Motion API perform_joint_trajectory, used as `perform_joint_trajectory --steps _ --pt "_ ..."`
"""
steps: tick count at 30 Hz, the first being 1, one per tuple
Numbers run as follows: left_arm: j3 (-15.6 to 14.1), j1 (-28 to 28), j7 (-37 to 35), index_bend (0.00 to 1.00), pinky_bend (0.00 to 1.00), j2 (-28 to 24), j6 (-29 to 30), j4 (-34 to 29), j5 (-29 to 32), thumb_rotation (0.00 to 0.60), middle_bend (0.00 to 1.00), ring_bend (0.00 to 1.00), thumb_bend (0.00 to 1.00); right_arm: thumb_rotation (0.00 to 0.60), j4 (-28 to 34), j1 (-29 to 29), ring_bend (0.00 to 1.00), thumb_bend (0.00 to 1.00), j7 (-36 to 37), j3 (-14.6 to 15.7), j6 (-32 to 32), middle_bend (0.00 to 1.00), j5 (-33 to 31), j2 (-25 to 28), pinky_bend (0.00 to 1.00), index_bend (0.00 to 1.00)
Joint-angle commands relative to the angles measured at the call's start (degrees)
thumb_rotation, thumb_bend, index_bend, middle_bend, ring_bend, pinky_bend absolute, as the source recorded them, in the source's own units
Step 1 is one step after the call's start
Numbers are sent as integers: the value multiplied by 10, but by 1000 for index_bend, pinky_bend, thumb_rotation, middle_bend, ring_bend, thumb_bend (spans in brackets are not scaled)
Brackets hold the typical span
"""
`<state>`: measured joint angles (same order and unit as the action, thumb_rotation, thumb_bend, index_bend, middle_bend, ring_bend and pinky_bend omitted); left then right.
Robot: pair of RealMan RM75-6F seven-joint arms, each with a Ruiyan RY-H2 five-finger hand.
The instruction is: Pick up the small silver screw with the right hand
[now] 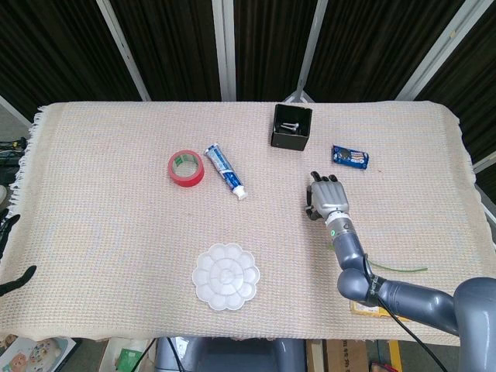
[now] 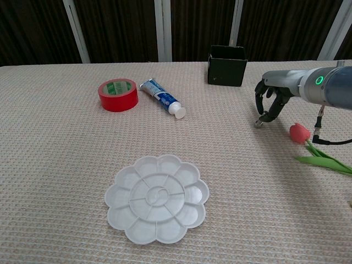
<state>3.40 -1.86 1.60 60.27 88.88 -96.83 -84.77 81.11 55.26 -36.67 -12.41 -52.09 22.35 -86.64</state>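
Right arm (image 1: 403, 298): smooth grey-silver tubular links, rounded elbow housing, matte finish. Forearm (image 2: 308, 88) tapers to the wrist, with a lit green ring indicator on its side. Thin black cable (image 2: 322, 132) hangs off the forearm underside in a loop. Right hand (image 1: 326, 198): silver-grey back plate, dark/black segmented fingers (image 2: 268, 104) with visible linkages. Left hand (image 1: 9, 256): only black fingertip shapes show at the frame edge, detail too small to tell.
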Motion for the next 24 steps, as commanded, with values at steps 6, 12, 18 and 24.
perform_joint_trajectory --steps 6,12,18,24 --pt "0 0 1 101 0 0 1 -1 0 600 0 0 336 600 6 3 163 359 -3 3 -2 118 -3 4 118 461" --pt "1 0 0 101 0 0 0 -1 1 600 0 0 336 600 10 4 122 359 -6 5 -2 102 -8 6 88 357" --pt "3 0 -1 101 0 2 3 1 2 600 0 0 336 600 64 3 77 330 -13 7 -8 66 -3 48 61 260" --pt "3 0 -1 101 0 2 1 1 3 600 0 0 336 600 165 -29 69 329 5 1 -73 60 38 135 61 217"
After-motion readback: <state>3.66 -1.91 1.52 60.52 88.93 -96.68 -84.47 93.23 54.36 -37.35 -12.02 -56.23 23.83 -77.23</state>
